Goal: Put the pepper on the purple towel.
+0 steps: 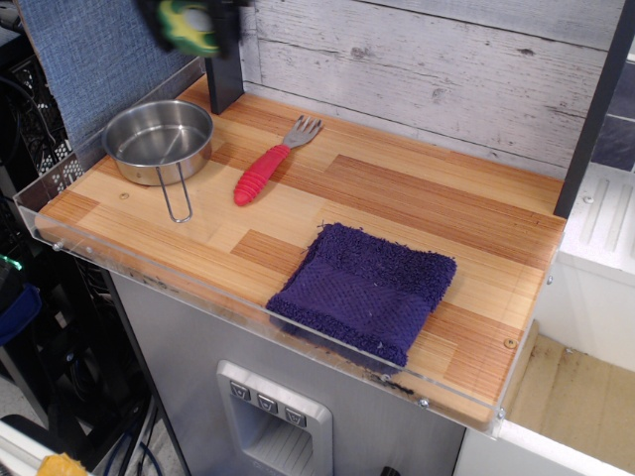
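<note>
The green pepper (189, 27) with its yellow face shows blurred at the top edge of the view, held high above the table's back left. My gripper (190, 22) is shut on it; only the dark finger ends show, the rest is out of frame. The purple towel (365, 289) lies flat near the table's front edge, right of centre, well away from the gripper.
An empty steel pan (159, 141) with a wire handle stands at the back left. A red-handled fork (270, 165) lies beside it. A dark post (222, 59) stands at the back, right beside the gripper. A clear acrylic rim (198, 288) edges the wooden table.
</note>
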### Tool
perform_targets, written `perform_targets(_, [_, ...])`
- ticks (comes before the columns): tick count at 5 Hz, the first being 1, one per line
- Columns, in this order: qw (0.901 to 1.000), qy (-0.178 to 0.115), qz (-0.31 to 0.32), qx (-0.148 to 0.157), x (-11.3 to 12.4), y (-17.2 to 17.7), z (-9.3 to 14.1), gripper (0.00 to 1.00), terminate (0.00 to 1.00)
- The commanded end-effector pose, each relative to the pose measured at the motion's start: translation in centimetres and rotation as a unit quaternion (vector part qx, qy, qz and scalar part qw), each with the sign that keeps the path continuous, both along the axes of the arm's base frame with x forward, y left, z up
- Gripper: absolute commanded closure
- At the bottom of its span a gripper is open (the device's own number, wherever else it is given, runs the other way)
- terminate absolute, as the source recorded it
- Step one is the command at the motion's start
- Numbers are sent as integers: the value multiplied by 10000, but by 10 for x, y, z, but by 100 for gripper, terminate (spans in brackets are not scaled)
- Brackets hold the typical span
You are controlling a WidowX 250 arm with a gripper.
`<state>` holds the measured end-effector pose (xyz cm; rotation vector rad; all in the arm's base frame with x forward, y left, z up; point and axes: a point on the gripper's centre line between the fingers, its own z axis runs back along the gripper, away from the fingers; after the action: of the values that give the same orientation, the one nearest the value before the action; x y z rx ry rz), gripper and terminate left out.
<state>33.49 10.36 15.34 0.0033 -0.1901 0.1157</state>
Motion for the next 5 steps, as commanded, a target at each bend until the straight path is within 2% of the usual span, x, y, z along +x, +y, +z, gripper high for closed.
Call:
perform_targets(1, [9997,41,75,-221,-64,-89,4,100,0])
perform_targets(2, [9988,408,162,-227,-85,-132,-31,100,0])
perform_targets(3, [9972,647,113,-363,-92,-139,-65,100,0])
perform_targets(4, [9956,847,157,-372,-88,-138,-95,100,0])
perform_targets(5, [9958,862,213,-226,-78,-128,-112,100,0])
